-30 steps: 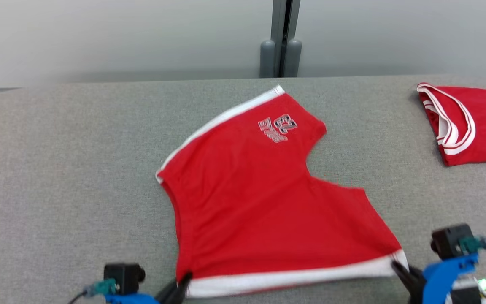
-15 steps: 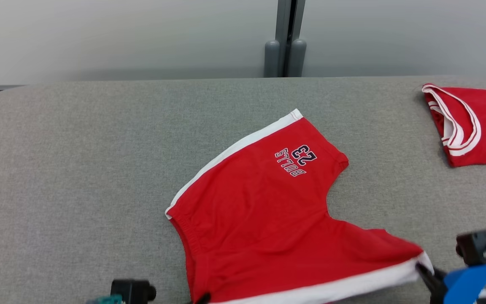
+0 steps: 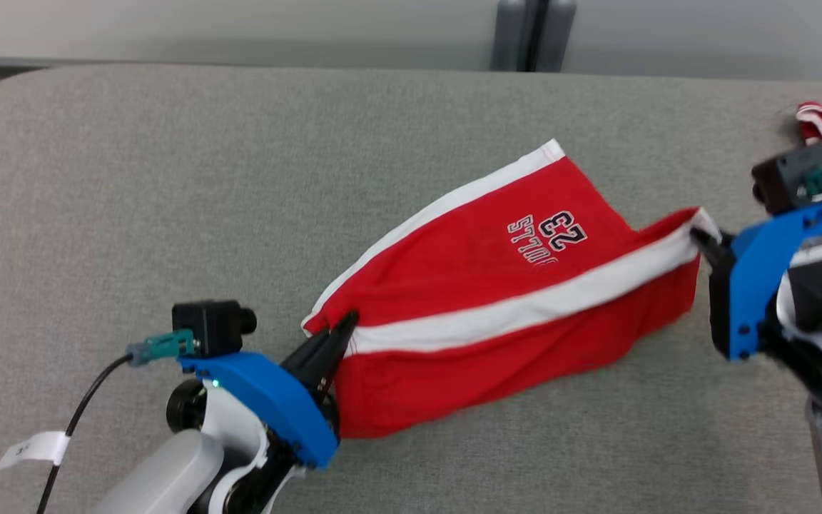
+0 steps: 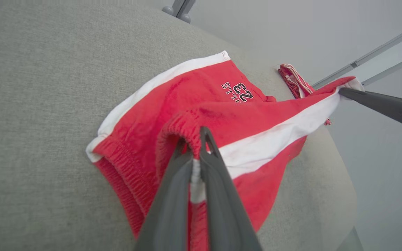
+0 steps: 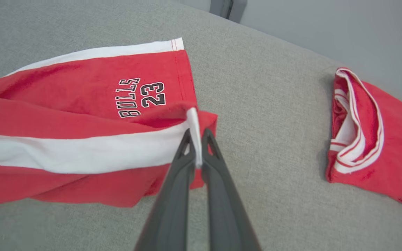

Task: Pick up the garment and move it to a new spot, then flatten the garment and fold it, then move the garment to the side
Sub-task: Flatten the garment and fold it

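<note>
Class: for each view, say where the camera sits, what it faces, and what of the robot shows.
Head view: on the head, looking down at red shorts on the table; left gripper, right gripper.
Left wrist view: along own fingers pinching the waistband.
Right wrist view: along own fingers pinching the leg hem.
Both wrist views share the jersey.

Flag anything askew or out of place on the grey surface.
The red shorts lie slanted and only half doubled over: the white-striped edge pinched by the left gripper and right gripper does not line up with the far stripe. Likely just mid-fold. The red jersey lies apart.
</note>
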